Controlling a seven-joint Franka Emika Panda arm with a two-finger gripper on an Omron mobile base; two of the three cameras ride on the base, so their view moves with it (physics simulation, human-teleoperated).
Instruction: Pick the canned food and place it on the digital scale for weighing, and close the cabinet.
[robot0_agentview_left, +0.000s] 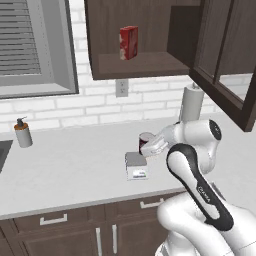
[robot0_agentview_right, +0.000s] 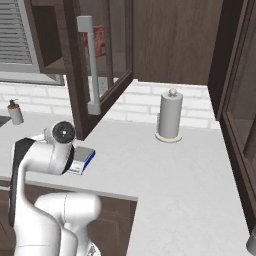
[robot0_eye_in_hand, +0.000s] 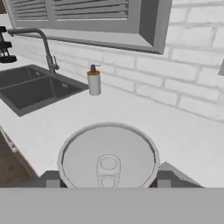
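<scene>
Dark red canned food (robot0_agentview_left: 145, 140) – pale top; red box (robot0_agentview_left: 128, 42).

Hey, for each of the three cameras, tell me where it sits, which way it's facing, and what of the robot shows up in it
Left base view: behind the arm, left side, looking forward and down at the counter, the digital scale, the canned food and the open cabinet; arm at lower right.
Right base view: behind, right side, facing the cabinet door and paper towel roll; arm at lower left.
Hand view: on the hand, looking along the gripper over the can's top toward the sink.
Both base views share the scale and the soap dispenser.
</scene>
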